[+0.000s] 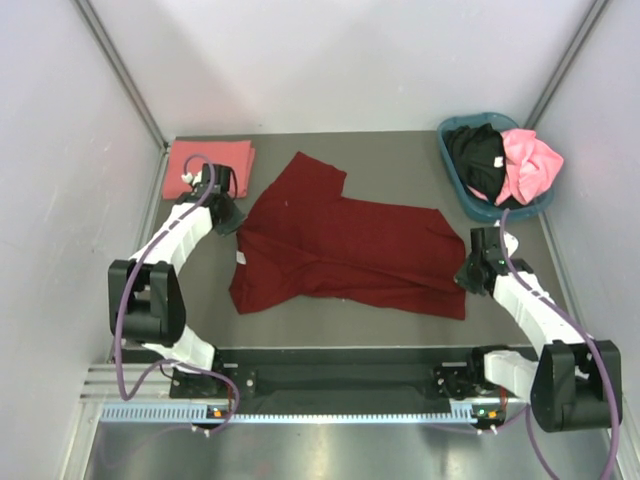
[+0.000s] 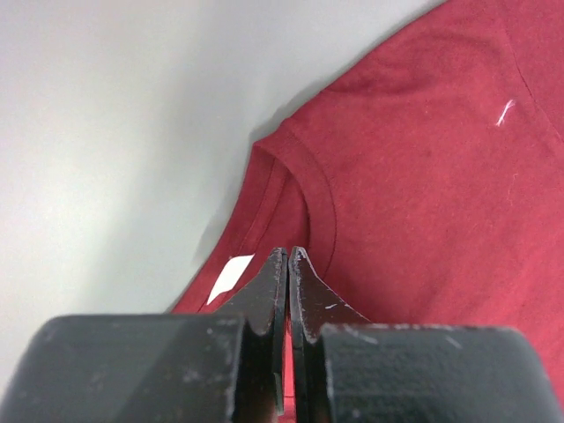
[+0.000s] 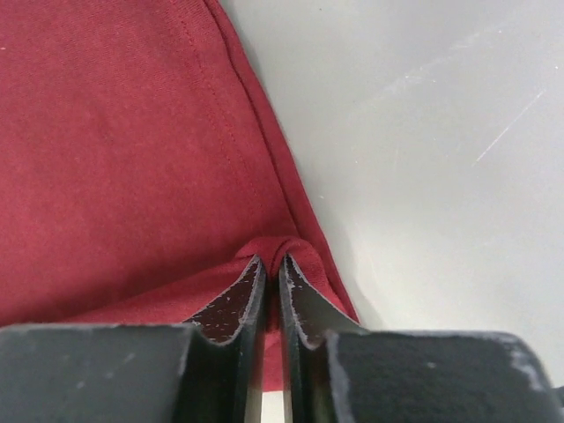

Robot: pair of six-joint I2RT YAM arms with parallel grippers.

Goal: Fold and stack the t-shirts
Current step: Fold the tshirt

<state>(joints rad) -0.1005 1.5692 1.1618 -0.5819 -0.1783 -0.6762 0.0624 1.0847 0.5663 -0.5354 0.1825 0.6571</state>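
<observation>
**Entry 1: maroon t-shirt** [image 1: 350, 245]
- Place: spread flat across the middle of the bench [image 1: 400, 155], between the two arms, with one sleeve pointing to the far side.
- Markings: one small white tag [image 1: 241, 258] near the left edge. It is too small and blurred to read in any view.

**Entry 2: salmon-pink t-shirt** [image 1: 225, 155]
- Place: folded into a flat rectangle at the far left corner of the bench, apart from the maroon one.

**Entry 3: basket** [image 1: 487, 212]
- Type and place: teal-blue plastic, at the far right corner.
- Contents: black t-shirt [image 1: 475, 155] on the left and bright pink t-shirt [image 1: 530, 165] on the right. Both are crumpled and touch each other, and the pink one spills over the right rim.

**Entry 4: left jaws**
- Shut and empty above the left edge of the maroon t-shirt [image 2: 423, 159], with a sliver of red cloth showing behind them.

**Entry 5: right jaws**
- Clenched on a small pucker of cloth at the right edge of the maroon t-shirt [image 3: 115, 150].

**View notes**
- Only the overhead view shows the basket, the folded shirt and the whole outline of the maroon shirt.
- Only the left wrist view shows a curved hemmed band, the white tag [image 2: 231, 275] up close beside the jaws, and a white thread [image 2: 505, 112] on the cloth.
- Only the right wrist view shows the stitched hem line and fine scratches on the bare bench [image 3: 507, 128].
</observation>
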